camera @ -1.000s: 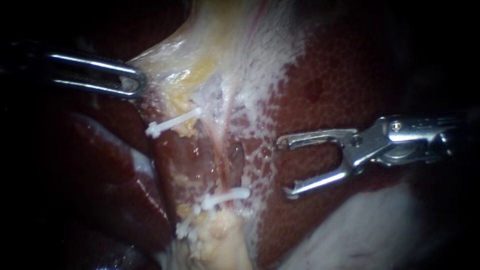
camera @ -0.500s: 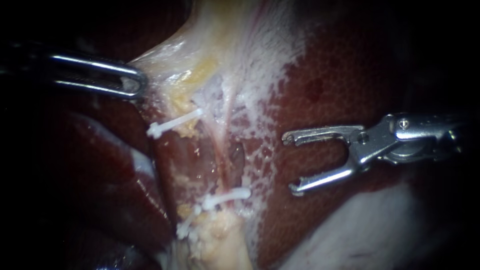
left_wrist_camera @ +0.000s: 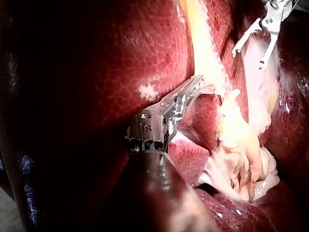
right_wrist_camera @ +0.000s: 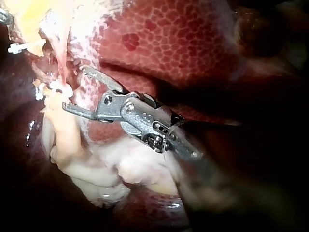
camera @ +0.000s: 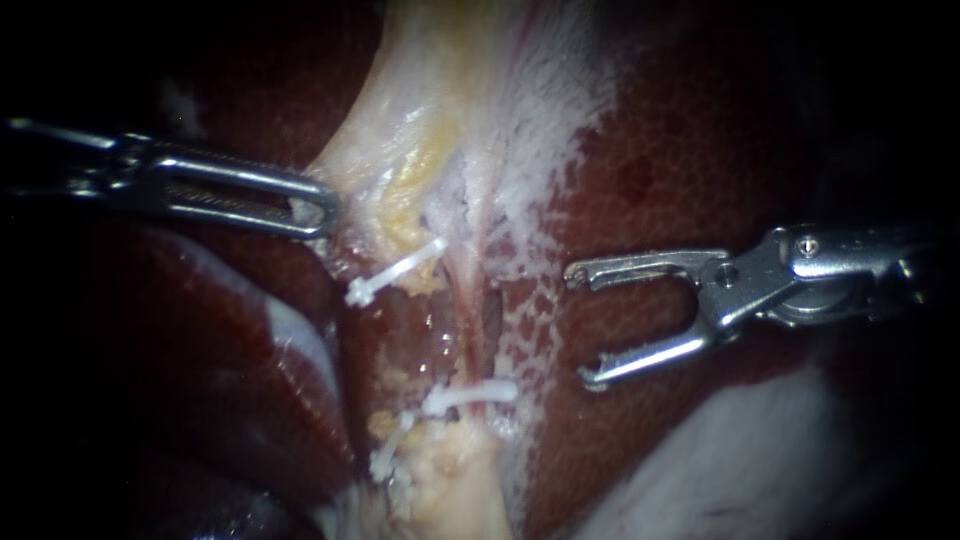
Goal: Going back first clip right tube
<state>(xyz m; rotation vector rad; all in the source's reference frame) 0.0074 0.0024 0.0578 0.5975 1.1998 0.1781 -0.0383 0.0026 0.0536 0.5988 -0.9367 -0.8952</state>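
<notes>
My left instrument (camera: 312,210) comes in from the left, its jaws shut on the edge of the pale tissue (camera: 400,150) that fans upward. Below that grip a thin pink tube (camera: 462,290) runs down to a yellow-white stump. One white clip (camera: 395,270) sits on the yellowish tissue left of its upper part and another white clip (camera: 470,395) crosses its lower part. My right instrument (camera: 580,327) stands over the liver to the right of the tube, jaws open and empty, apart from both clips. The right wrist view shows these open jaws (right_wrist_camera: 75,89) beside the lower clip (right_wrist_camera: 60,88). In the left wrist view my left instrument (left_wrist_camera: 195,87) grips the pale tissue.
Dark red liver (camera: 680,170) fills the right side, with a white-speckled margin beside the tube. A third white clip (camera: 385,458) lies low beside the yellow-white stump (camera: 445,480). A glossy dark lobe (camera: 250,400) sits lower left. Pale tissue (camera: 740,470) lies under my right instrument.
My left instrument has shifted to the right with the pale tissue in its jaws, carrying the upper clip and tube right. My right instrument drew back slightly to the right, then held still.
</notes>
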